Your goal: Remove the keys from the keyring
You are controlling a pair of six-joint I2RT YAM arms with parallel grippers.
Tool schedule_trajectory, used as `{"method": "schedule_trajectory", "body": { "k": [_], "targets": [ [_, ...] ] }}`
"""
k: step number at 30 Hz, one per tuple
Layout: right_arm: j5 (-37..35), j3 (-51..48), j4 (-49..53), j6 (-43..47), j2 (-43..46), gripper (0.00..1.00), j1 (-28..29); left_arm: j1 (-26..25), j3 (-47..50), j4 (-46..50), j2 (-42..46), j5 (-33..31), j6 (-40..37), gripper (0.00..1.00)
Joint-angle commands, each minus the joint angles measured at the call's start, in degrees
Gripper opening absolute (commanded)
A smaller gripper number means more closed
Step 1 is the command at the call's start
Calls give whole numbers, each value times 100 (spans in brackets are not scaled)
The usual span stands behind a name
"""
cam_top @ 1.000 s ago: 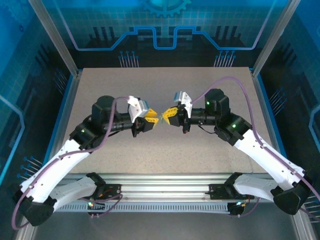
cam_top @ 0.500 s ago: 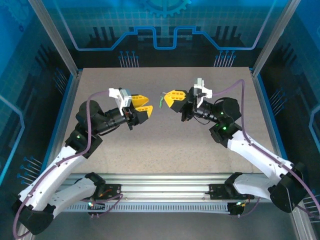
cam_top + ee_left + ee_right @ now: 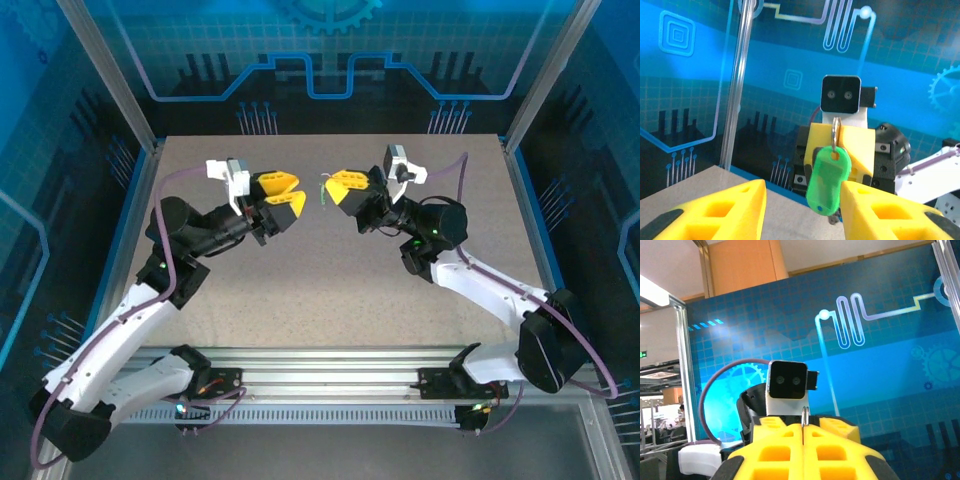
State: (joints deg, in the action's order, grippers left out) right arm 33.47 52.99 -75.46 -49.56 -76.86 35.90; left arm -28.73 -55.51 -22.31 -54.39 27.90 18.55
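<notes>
**A:** What is the setting?

**B:** A speckled beige table (image 3: 330,280) inside a booth. The blue walls (image 3: 330,60) are printed with circuit lines and gear shapes. Aluminium posts (image 3: 110,75) stand at the corners and a slotted metal rail (image 3: 330,365) runs along the near edge. The right wrist view looks over the blue panel to an orange pillar and a pale ceiling outside.

**A:** And where is the keyring?

**B:** It is up in the air over the far half of the table, pinched by the right gripper (image 3: 330,188). In the right wrist view the two yellow fingers (image 3: 775,450) are pressed flat together. The thin metal keyring (image 3: 804,416) stands up out of the seam between them. From the left wrist view, the ring sticks out above the fingertips and a green tag (image 3: 827,182) hangs from it, in front of the fingers. Something dark shows under the tag, but I cannot tell whether it is a key.

**A:** What about the other arm?

**B:** The left gripper (image 3: 299,192) faces the right one at about the same height, with its jaws partly open and nothing in them. In its own camera the tag appears between the two yellow fingertips. From above, a clear gap separates them from the tag, so they are near but not touching.
</notes>
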Motion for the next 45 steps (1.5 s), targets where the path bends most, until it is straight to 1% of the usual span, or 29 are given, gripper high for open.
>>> {"method": "schedule_trajectory", "body": {
  "k": [1,3,6,7,9,14,16,19,21,24,27,32,35,38,41,45],
  "targets": [
    [-10,194,-601,-112,-24,7,120,94,-14,-1063,-100,259,697,45],
    [27,196,-593,-107,-29,7,136,147,-68,-1208,-212,396,1038,45],
    [28,175,-601,-126,-61,7,134,166,-260,-1408,-457,786,1481,46],
    [19,168,-601,-128,-73,7,141,167,-215,-1681,-519,887,1626,46],
    [-7,150,-582,-99,-66,8,145,172,-131,-2102,-601,975,1905,50],
    [129,211,-234,58,-49,8,203,166,-224,-2411,-789,1294,2219,50],
    [108,164,-173,103,-24,8,202,166,-255,-2519,-826,1402,2285,46],
    [113,168,71,242,54,8,198,166,-390,-2351,-902,1614,2276,39],
    [144,168,183,294,83,8,196,166,-391,-2330,-903,1613,2256,34],
    [188,180,347,340,110,8,198,171,-435,-2126,-874,1650,2137,33],
    [182,178,388,342,118,8,198,166,-474,-1944,-863,1691,2019,26],
    [177,228,382,345,118,8,188,167,-379,-1780,-790,1638,1868,26],
    [185,247,505,398,154,8,188,166,-364,-1645,-766,1657,1790,20],
    [206,264,546,402,158,8,189,166,-360,-1583,-758,1713,1762,12],
    [186,237,542,388,164,8,171,166,-317,-1558,-712,1676,1730,14],
    [190,251,642,411,188,8,163,166,-320,-1523,-704,1716,1702,7]
  ]
}}
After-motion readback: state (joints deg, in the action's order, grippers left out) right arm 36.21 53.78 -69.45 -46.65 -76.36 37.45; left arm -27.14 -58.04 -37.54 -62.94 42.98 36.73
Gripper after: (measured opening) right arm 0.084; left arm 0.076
